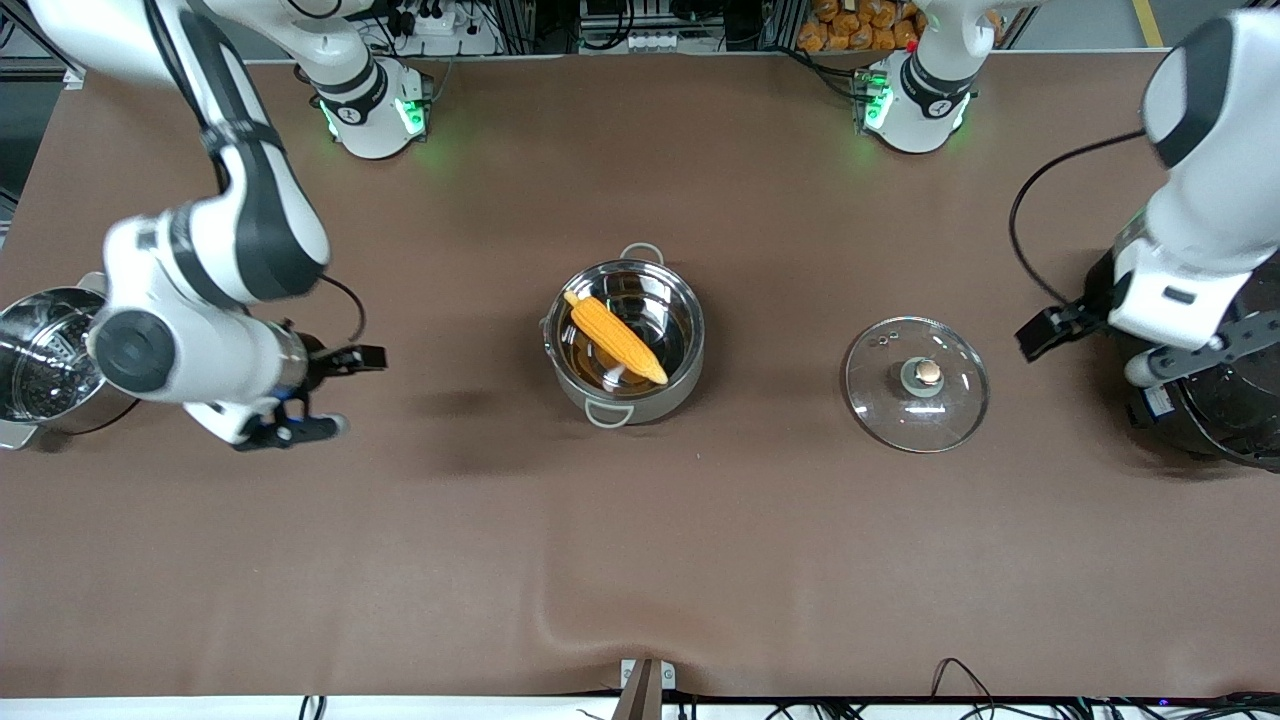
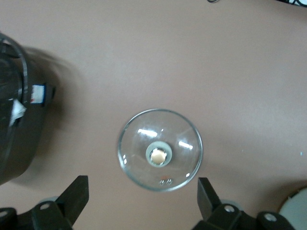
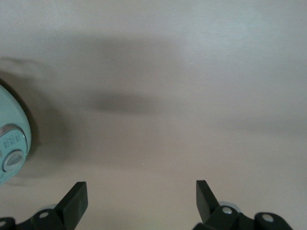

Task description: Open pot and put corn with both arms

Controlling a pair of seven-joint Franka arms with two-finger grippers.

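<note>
We find the pot [image 1: 624, 343] at the centre of the table [image 1: 640, 560], uncovered, with the corn [image 1: 614, 338] lying diagonally inside it, the pale stub end pointing toward the table's near edge. The glass lid [image 1: 917, 383] rests flat on the table beside the pot, toward the left arm's end, knob [image 1: 928, 372] upward.

The left gripper [image 2: 143, 199] hangs above the lid with its jaws released and nothing between them. The right gripper [image 1: 325, 392] hangs above bare table between the pot and the steamer pot [image 1: 45, 362], which stands at the right arm's edge; its jaws are also spread and empty. A black cooker [image 1: 1205, 400] stands at the left arm's edge.

We judge both task steps complete as things lie.

Handling notes, as judgements:
- Lid: glass, rigid, fragile and smooth. We take it only by the knob, with the fingers closing on either side of it.
- Corn: light, firm, tapered, likely to roll. We grasp it across its thick middle.
- Pot: stiff polished steel, slippery. We hold it by a loop handle [image 1: 609, 413].
</note>
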